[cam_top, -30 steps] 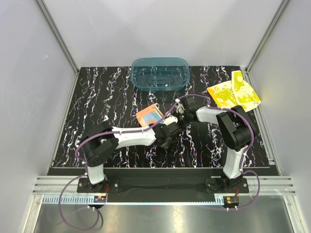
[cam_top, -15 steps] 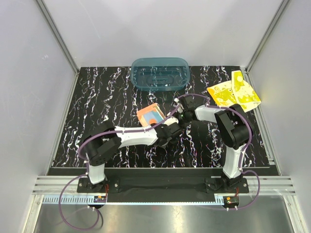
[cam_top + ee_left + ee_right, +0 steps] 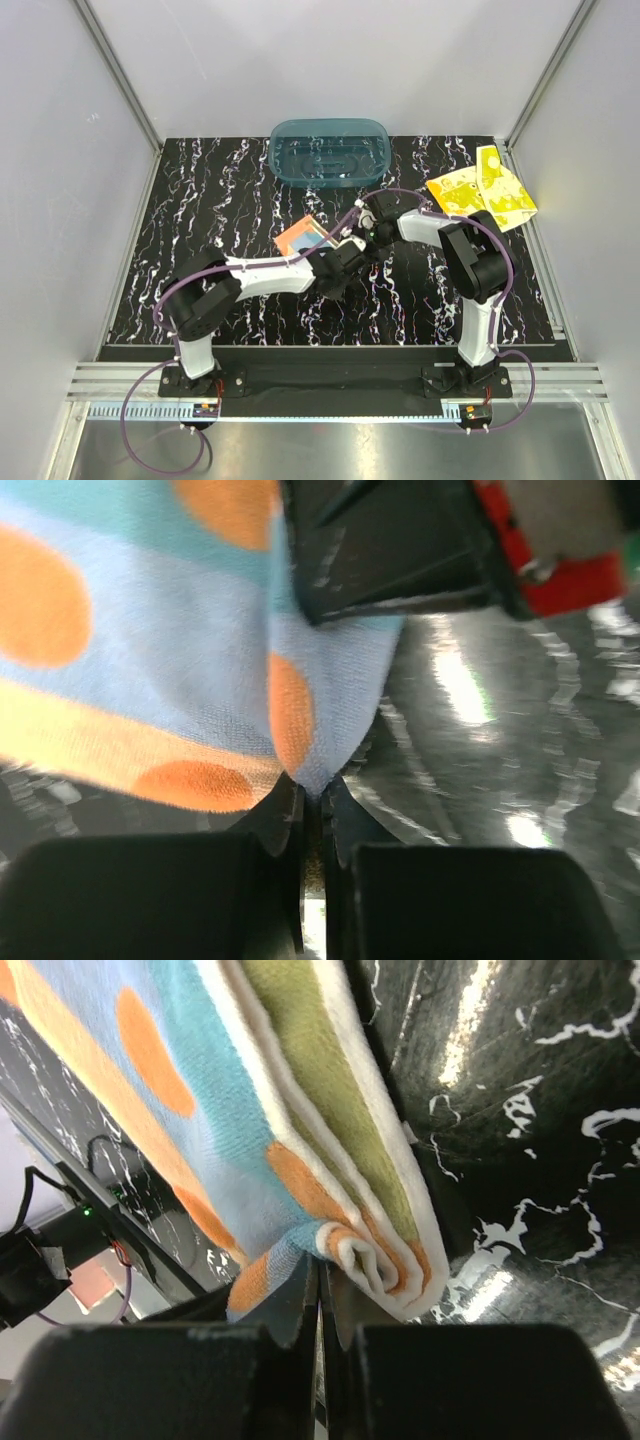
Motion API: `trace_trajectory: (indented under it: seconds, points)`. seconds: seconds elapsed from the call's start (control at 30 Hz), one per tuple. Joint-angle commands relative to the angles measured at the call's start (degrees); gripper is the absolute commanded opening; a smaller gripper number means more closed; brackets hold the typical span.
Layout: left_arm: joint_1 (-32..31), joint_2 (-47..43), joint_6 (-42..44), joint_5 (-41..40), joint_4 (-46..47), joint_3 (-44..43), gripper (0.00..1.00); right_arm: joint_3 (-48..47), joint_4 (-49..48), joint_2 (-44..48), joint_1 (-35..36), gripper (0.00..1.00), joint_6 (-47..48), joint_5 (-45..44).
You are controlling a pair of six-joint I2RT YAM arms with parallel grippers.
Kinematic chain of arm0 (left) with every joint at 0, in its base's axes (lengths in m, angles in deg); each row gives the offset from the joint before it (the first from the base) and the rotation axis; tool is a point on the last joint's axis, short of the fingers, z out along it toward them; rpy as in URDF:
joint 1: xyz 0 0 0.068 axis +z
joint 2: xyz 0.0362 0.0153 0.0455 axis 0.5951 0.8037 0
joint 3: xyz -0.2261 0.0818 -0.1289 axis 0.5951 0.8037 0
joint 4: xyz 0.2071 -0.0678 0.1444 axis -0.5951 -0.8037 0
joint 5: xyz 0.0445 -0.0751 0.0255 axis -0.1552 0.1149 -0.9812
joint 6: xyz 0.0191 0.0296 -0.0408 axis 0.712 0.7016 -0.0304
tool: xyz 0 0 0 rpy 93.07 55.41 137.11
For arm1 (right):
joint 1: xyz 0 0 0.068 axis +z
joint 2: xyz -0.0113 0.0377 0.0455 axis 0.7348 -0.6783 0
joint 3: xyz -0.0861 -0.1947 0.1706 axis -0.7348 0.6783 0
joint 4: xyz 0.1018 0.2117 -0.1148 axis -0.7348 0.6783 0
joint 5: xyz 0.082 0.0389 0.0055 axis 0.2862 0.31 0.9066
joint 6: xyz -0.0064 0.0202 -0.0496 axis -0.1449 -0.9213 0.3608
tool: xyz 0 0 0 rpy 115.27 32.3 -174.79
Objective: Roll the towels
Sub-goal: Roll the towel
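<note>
Left gripper [image 3: 315, 805] pinches a corner of the dotted towel [image 3: 300, 238], right gripper [image 3: 322, 1278] its folded edge. Tub [image 3: 328, 152] and yellow towel [image 3: 480, 195] lie apart from it.

table [image 3: 200, 200]: black marbled | teal tub [image 3: 328, 152]: far edge, middle | yellow towel [image 3: 480, 195]: far-right corner, seemingly flat

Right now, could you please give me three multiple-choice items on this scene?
1. Where does the yellow towel lie? A) far right corner B) near left corner C) front centre
2. The dotted towel has dots of which colour? A) orange B) purple C) black
3. How is the left end effector? A) open, empty B) shut on the dotted towel C) out of view
1 A: overhead, it lies far right. 2 A: both wrist views show orange. 3 B: it pinches the cloth's corner.
</note>
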Motion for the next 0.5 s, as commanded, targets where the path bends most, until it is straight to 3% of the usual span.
trace_trajectory:
  seconds: [0.0, 0.13, 0.3, 0.43, 0.47]
  points:
    - [0.49, 1.3, -5.73, 21.75, 7.83, 4.06, 0.0, -0.02, 4.07, -1.56, -0.99, 0.05, 4.54, -11.41]
    - [4.17, 0.24, -11.62, 35.61, 16.43, 7.39, 0.0, -0.72, 7.23, -0.24, -1.78, 0.06, 5.42, -15.11]
    - [9.71, 2.08, -17.43, 42.76, 25.23, 10.47, 0.0, -3.61, 11.19, 2.66, -2.84, 0.15, 6.3, -20.2]
    - [11.74, 3.22, -21.47, 46.63, 30.16, 13.02, 0.0, -7.04, 15.92, 7.04, -3.1, 0.41, 6.48, -23.9]
    - [12.26, 3.57, -22.0, 47.07, 32.08, 14.07, 0.0, -7.48, 16.46, 9.14, -3.1, 0.52, 6.3, -24.25]
